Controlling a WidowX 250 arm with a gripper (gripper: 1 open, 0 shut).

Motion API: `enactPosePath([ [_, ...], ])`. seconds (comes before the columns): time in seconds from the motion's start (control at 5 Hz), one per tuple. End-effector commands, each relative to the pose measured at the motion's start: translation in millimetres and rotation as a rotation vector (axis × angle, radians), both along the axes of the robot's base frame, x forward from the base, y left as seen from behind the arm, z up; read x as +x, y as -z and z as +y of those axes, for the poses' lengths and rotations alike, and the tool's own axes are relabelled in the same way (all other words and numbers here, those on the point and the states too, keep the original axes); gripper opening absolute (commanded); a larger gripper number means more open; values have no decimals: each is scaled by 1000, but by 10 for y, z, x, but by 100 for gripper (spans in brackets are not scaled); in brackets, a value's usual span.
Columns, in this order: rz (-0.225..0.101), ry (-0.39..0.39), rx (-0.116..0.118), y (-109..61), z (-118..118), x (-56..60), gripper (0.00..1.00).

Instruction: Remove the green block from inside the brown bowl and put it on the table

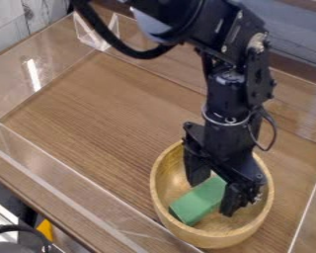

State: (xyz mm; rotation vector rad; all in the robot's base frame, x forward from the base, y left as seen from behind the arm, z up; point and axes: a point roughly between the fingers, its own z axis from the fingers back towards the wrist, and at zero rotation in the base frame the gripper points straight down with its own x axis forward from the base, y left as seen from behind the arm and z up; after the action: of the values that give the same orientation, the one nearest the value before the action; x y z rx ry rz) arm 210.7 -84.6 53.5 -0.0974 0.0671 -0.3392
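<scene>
Your arm has the gripper (220,190) pointing straight down into the brown bowl (166,194), which sits at the near right of the desk (108,109), close to the clear acrylic wall (68,222) along the near edge. The fingers (197,168) stand wide apart, one on each side of the green block (197,204), and they hold nothing yet: the block lies on the bowl's floor, its near-left end in plain sight and its far end tucked under the gripper. That spread looks deliberate, since the block is a flat bar and you want the pads to come in across its narrow width, not its length. Whether the fingertips already touch the bowl's floor or the block's sides you cannot tell from this view, because the right finger (237,194) hides that part. The straight-down wrist makes sense here too; the bowl's thick rim leaves little room for a tilted approach, and a vertical one keeps both fingers clear of the wood. By my reading you are at the closing step, with the lift and the placing still ahead. There is plenty of bare desk to the left and far side for setting the block down. Watch that the closing fingers do not skate the block against the bowl's curve.
</scene>
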Motion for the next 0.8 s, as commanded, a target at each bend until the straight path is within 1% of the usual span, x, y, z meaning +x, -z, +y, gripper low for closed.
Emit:
enactPosePath([
  [0.0,-30,-9,-15,-45,12,51,100],
  [0.6,-41,-13,-30,-52,-11,71,100],
])
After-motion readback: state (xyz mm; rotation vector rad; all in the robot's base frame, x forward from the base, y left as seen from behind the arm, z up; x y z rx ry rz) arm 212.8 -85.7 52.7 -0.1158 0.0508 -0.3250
